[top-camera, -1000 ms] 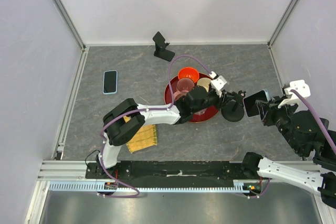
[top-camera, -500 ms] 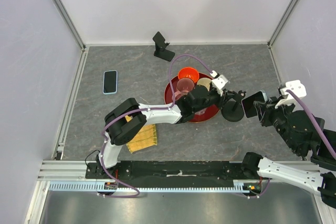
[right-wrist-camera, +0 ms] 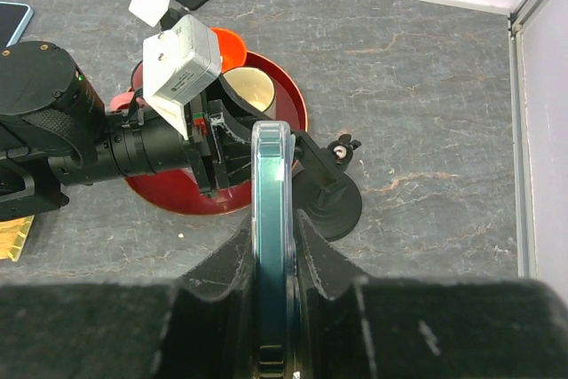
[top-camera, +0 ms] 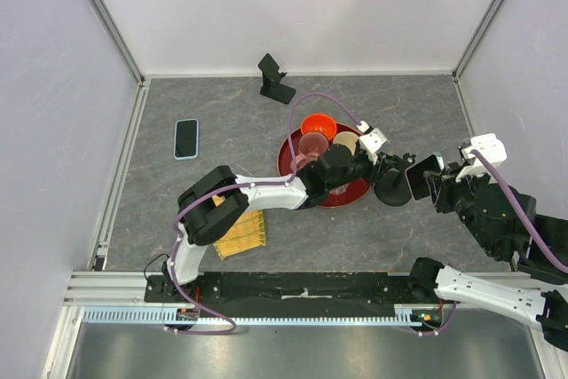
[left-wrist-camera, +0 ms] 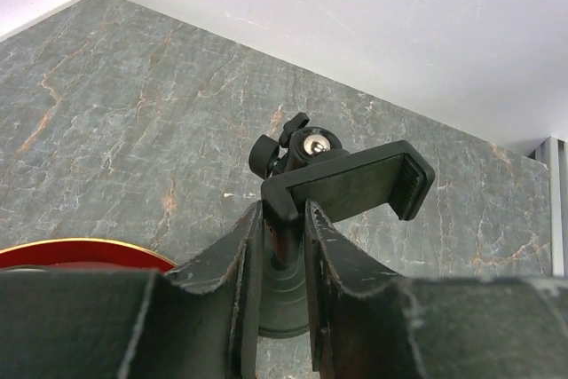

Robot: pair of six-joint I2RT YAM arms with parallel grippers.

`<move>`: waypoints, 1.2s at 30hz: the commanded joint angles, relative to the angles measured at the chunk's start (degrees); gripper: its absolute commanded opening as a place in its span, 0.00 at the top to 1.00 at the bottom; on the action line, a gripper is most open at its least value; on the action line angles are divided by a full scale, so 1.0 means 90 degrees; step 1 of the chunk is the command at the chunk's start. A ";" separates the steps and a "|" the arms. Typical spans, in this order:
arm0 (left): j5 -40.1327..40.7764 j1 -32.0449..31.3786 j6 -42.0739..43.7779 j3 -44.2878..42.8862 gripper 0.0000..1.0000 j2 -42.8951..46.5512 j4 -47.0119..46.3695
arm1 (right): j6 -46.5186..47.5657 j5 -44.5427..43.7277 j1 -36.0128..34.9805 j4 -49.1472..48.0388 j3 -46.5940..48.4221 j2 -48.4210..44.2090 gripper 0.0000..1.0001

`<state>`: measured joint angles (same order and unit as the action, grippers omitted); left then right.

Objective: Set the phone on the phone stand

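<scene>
A black phone stand with a round base (top-camera: 391, 191) stands right of the red tray. My left gripper (top-camera: 379, 169) is shut on one end of its phone clamp. The left wrist view shows my fingers (left-wrist-camera: 232, 259) closed on the near end of the clamp cradle, with the rest of it reaching off to the right. My right gripper (top-camera: 441, 185) is shut on a phone (top-camera: 422, 177) and holds it on edge in the air, just right of the stand. In the right wrist view the phone's teal edge (right-wrist-camera: 271, 210) rises between my fingers, with the stand's base (right-wrist-camera: 330, 206) behind it.
A red tray (top-camera: 288, 161) holds an orange cup (top-camera: 318, 125), a pink cup (top-camera: 311, 144) and a tan cup (top-camera: 344, 141). A second phone (top-camera: 186, 138) lies at the left. Another black stand (top-camera: 276, 80) is at the back wall. A yellow item (top-camera: 240, 235) lies near the left arm.
My right gripper has carried the phone leftward, closer to the stand. My left gripper has stayed shut on the stand's phone clamp.
</scene>
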<state>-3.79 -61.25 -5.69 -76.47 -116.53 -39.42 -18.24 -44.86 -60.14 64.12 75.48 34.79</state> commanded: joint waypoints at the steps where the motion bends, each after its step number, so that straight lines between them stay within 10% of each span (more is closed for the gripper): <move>1: -0.0048 -0.0020 0.0359 -0.0097 0.74 -0.0050 -0.0269 | 0.0132 -0.0074 -0.0007 -0.0308 -0.0037 0.0041 1.00; 6: -0.0252 -0.0010 0.0515 -0.0137 0.97 -0.0060 -0.0210 | 0.0200 -0.0016 0.0002 -0.0259 -0.0106 0.0129 1.00; 22: -0.5064 0.0683 0.1139 -0.0487 0.98 -0.0001 0.0990 | 0.0825 0.2404 0.0002 -0.0755 -0.0749 0.0227 1.00; 36: -0.6111 0.0761 0.1375 -0.0459 0.98 0.0077 0.1431 | 0.2554 0.3293 0.0002 -0.2776 -0.2262 0.0002 1.00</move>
<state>-52.01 -54.57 4.01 -79.96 -116.60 -30.37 -0.91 -18.44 -60.14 51.03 57.69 36.36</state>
